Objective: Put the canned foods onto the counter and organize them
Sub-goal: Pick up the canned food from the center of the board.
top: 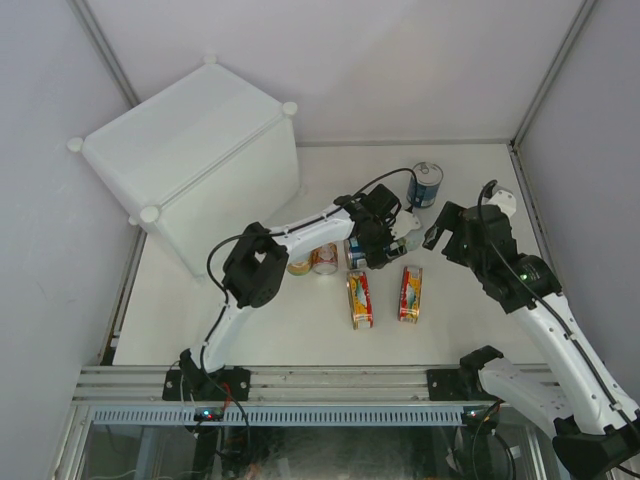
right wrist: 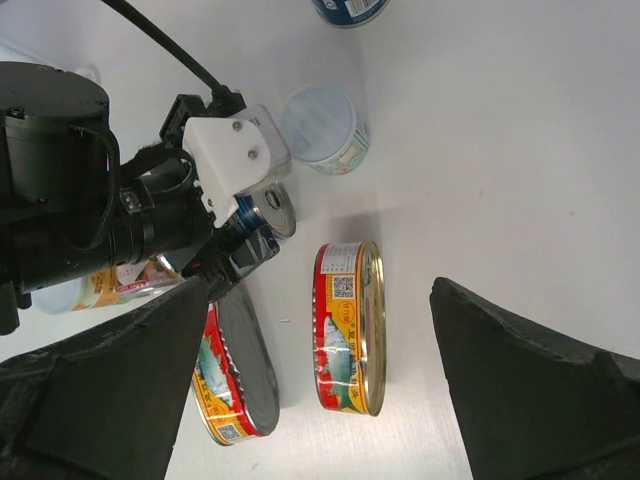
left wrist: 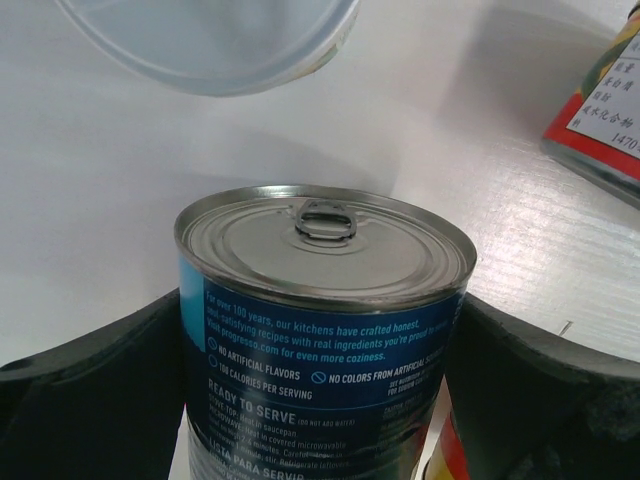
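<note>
Left gripper [left wrist: 320, 420] clenched on blue can [left wrist: 320, 330], jaws pressed to either side of label. Printed there, white on blue: "For over 100 years, our kitchens have crafted honest…", "progresso.com", "NO ARTIFICIAL FLAVORS", "100 CALORIES PER SERVING", "READY TO SERVE". Silver lid with pull ring turned away from wrist, toward short can [left wrist: 220, 40] just beyond; long axis running out along jaws. From right wrist, seen tipped rather than upright. Whether resting on table [top: 300, 330]: cannot tell.

Right gripper [right wrist: 318, 300] spread wide, grasping nothing, poised over two oval red-and-yellow tins [right wrist: 350, 340] standing on their long edges, side by side, long axes roughly parallel. Chinese print and "1470" on one tin's label in left wrist view.

Second blue can [top: 427, 185] upright, farther back on table. Two more short cans [top: 325, 259] just left of held can in top view. Counter [top: 190, 150] at far left, apart from every can.
</note>
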`<control>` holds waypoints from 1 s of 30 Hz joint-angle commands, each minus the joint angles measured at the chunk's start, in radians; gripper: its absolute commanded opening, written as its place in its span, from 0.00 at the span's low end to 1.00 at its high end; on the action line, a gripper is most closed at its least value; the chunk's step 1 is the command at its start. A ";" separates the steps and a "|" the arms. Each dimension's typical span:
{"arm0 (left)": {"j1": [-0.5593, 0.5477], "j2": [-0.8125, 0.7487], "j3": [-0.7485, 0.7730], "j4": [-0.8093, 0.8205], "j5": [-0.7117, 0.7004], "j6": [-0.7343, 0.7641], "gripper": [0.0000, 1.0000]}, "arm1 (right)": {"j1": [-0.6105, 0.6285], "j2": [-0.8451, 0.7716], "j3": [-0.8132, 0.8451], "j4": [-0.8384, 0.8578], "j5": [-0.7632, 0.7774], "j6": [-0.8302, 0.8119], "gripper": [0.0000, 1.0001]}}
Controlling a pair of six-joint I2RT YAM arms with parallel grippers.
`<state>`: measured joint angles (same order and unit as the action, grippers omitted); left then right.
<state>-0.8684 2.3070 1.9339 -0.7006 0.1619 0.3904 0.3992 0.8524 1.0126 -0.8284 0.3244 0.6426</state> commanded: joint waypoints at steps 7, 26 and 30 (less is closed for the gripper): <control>-0.012 -0.007 -0.088 0.055 0.039 -0.093 0.23 | -0.003 0.009 0.036 0.006 -0.015 0.001 0.91; 0.023 -0.195 -0.175 0.265 0.045 -0.200 0.00 | 0.006 -0.021 0.033 -0.004 0.007 -0.007 0.91; 0.034 -0.221 -0.182 0.290 0.039 -0.219 0.00 | 0.001 -0.025 0.032 0.005 -0.002 -0.012 0.91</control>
<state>-0.8459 2.2101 1.7470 -0.4938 0.1802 0.2207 0.4061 0.8433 1.0126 -0.8497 0.3130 0.6449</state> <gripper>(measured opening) 0.927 0.909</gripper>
